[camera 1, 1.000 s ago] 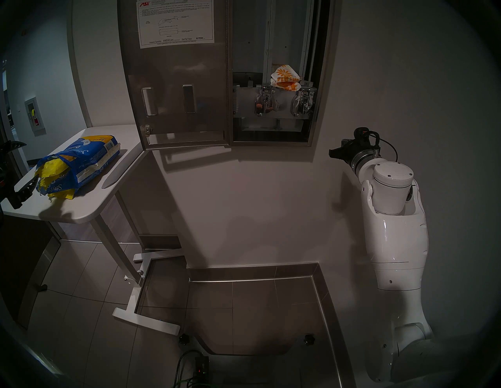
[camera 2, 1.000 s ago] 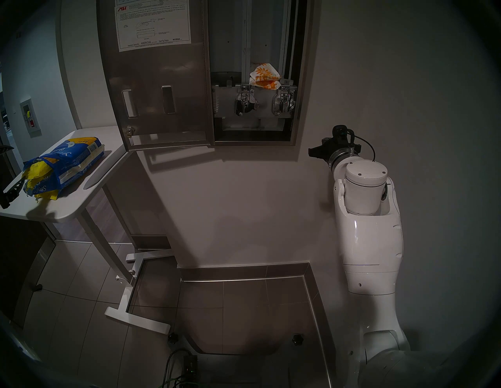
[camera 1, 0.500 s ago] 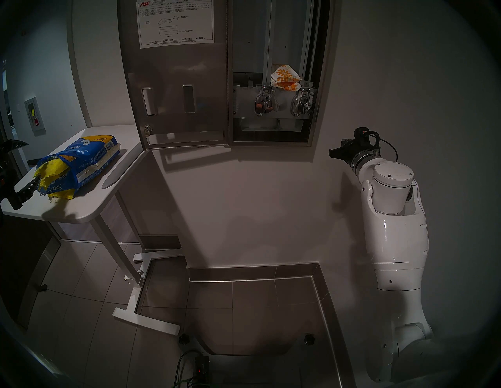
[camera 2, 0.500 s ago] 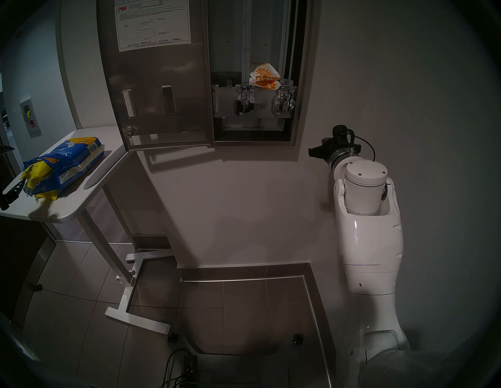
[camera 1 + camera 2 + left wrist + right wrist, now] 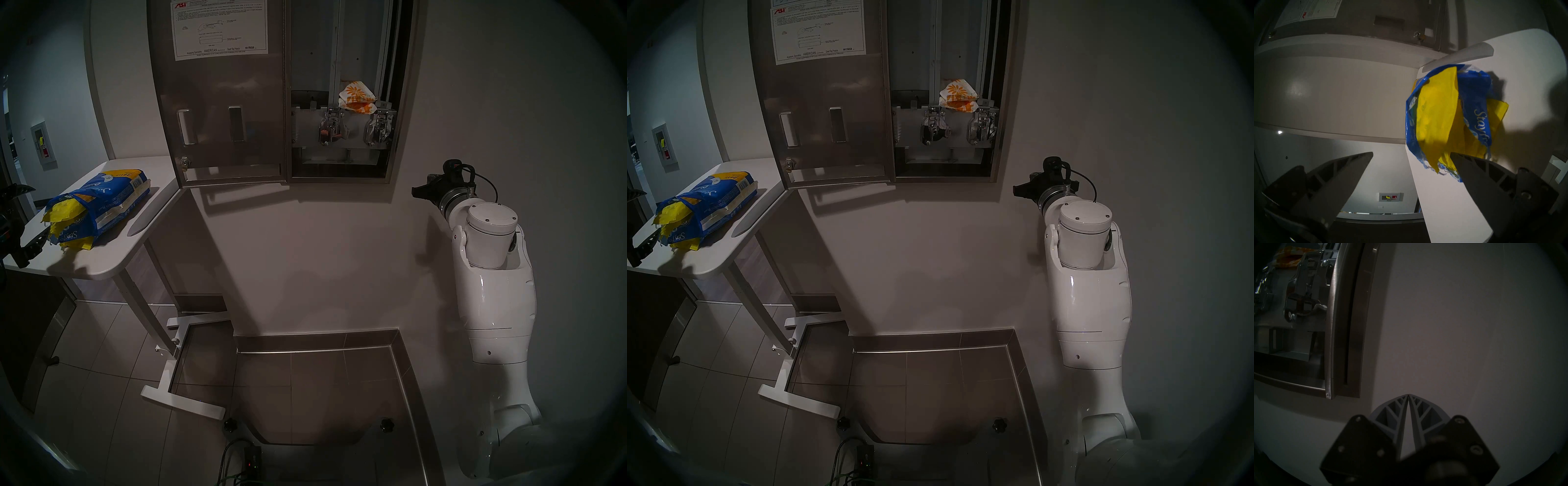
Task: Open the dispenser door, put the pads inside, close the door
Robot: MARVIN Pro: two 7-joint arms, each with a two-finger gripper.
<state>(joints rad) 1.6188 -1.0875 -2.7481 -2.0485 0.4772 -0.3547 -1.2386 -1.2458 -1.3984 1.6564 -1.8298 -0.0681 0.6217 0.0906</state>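
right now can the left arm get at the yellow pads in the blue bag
Probably yes. The left gripper is open at the torn mouth of the blue bag, where the yellow pads spill out, one finger already beside them. Nothing lies between.

Dispenser door (image 5: 217,101) hangs swung wide open, steel back with its white instruction sheet showing. Yellow pads (image 5: 1437,115) spill crumpled from the blue bag's mouth.
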